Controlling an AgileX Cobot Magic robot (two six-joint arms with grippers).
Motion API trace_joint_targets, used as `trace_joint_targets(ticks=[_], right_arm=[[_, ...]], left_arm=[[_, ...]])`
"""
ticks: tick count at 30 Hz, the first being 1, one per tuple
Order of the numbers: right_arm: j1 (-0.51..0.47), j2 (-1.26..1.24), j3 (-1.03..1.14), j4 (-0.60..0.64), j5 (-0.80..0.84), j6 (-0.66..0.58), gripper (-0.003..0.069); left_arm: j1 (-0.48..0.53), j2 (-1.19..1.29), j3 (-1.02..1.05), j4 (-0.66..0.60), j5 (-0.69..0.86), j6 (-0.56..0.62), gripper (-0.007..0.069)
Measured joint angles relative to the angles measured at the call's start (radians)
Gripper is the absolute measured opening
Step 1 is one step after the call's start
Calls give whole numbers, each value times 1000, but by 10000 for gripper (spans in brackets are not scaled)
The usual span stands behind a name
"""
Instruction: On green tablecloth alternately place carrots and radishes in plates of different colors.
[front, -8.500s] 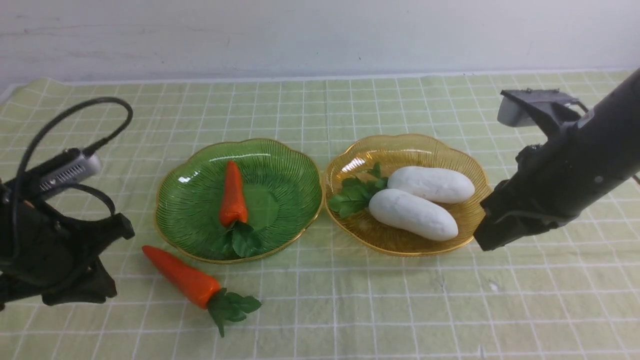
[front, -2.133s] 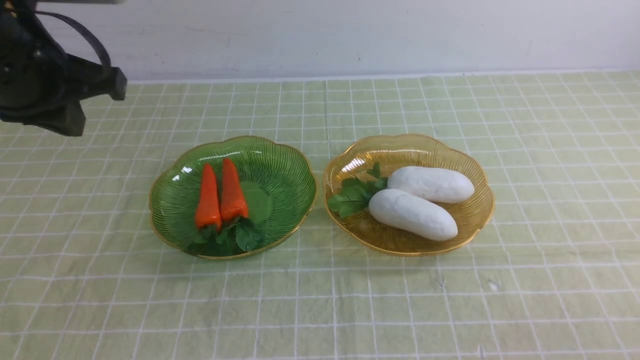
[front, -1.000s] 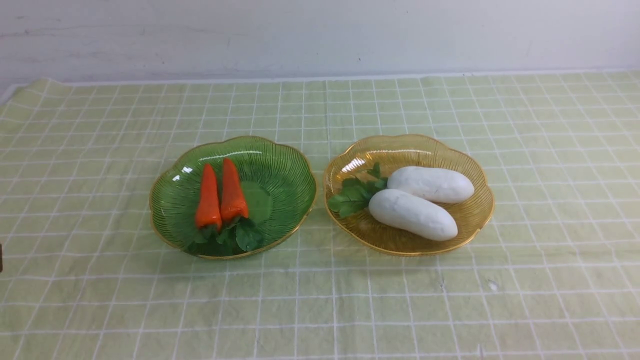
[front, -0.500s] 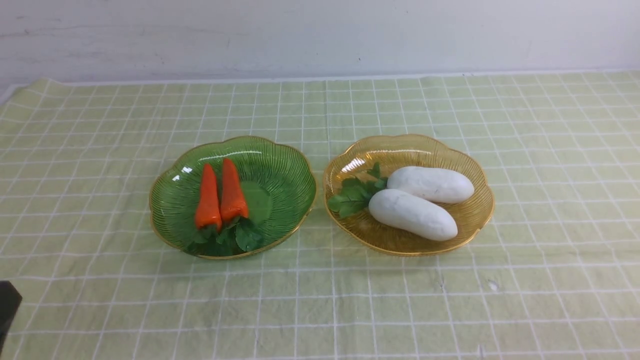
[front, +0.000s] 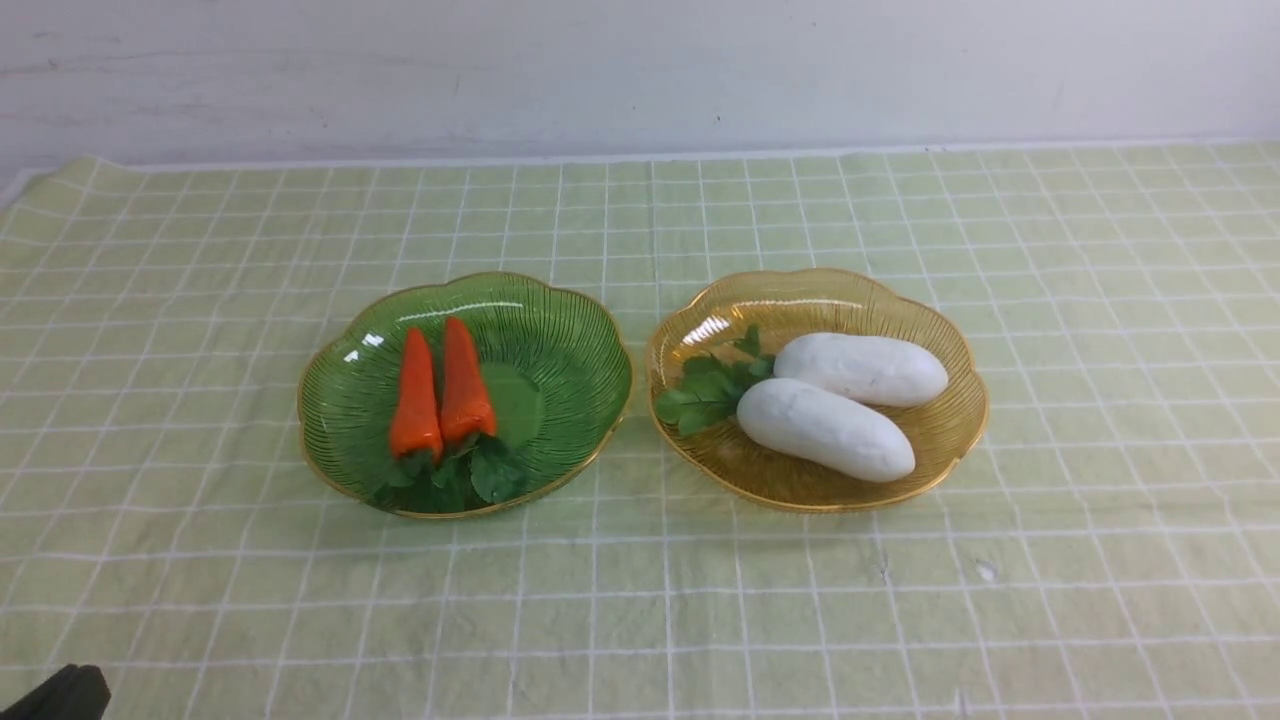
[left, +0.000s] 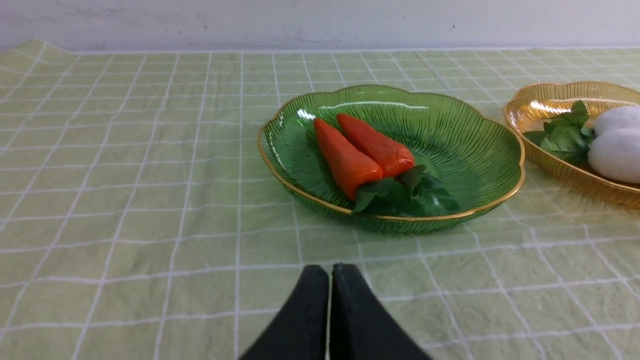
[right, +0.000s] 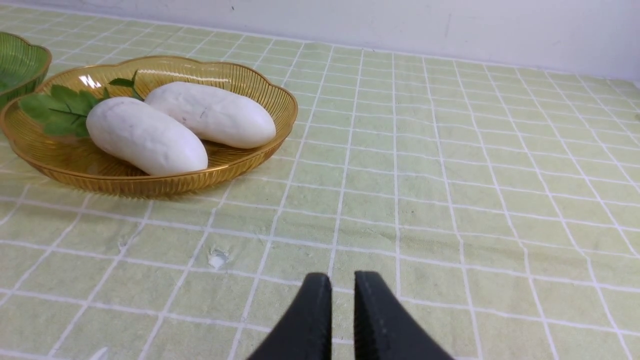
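Where carrots (front: 416, 400) lie (paired), green plate (front: 580, 400)

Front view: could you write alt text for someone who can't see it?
Two carrots lie side by side in a green plate, and two white radishes in an amber plate to its right. Both plates sit on a pale green gridded cloth.

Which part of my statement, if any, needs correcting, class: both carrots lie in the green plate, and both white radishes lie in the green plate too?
The radishes' plate is wrong: the front view shows both white radishes in the amber plate. Both carrots do lie in the green plate.
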Motion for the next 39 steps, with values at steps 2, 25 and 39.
trace_joint_targets(ticks=[2,25,39], right_arm=[[0,0,0,0,0,0,65],[0,0,0,2,1,0,65],[0,0,0,2,1,0,65]], left_arm=[[13,-9,19,0,-1,0,-8],[52,-13,39,0,92,-2,-8],[52,-13,39,0,93,-2,-8]])
